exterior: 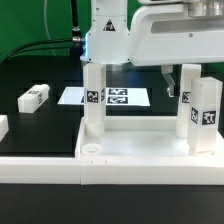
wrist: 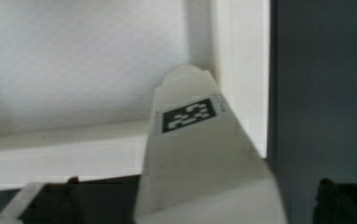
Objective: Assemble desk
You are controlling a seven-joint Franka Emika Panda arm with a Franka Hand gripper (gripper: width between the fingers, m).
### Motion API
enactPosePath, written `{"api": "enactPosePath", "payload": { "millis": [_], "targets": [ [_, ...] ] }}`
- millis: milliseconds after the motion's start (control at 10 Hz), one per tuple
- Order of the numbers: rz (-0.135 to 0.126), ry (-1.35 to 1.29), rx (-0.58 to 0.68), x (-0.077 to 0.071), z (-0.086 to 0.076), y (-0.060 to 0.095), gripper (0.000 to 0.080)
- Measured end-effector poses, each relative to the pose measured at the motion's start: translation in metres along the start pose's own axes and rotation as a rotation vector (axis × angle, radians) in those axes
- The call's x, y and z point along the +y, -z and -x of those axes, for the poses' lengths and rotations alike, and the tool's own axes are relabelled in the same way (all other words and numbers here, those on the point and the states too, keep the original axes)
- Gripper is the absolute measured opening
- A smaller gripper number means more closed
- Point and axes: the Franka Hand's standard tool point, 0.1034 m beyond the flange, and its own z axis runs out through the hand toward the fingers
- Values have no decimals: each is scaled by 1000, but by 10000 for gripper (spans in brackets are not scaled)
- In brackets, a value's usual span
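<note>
The desk's white tabletop (exterior: 140, 152) lies with its raised rim up. Three white legs stand in its corners: one at the exterior view's left (exterior: 93, 105) and two at the right (exterior: 188, 97) (exterior: 207, 117). My gripper (exterior: 95, 68) hangs open over the top of one of the right legs. In the wrist view this tagged leg (wrist: 196, 140) rises between the dark fingers (wrist: 50, 205), with a gap on each side, so nothing is gripped. Behind it are the tabletop's floor (wrist: 68, 70) and its rim (wrist: 246, 50).
A loose white leg (exterior: 33, 97) lies on the black table at the exterior view's left, and another white part (exterior: 3, 126) shows at the left edge. The marker board (exterior: 125, 97) lies behind the tabletop. White border rails (exterior: 40, 165) run along the front.
</note>
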Motion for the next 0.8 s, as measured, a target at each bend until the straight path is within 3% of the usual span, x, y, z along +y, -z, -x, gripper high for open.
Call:
{"api": "enactPosePath", "payload": {
  "millis": [200,500,800],
  "targets": [
    [1,41,2,0,0,0,649],
    [1,40,1,0,0,0,286],
    [1,-25,1,0,0,0,287]
  ]
}}
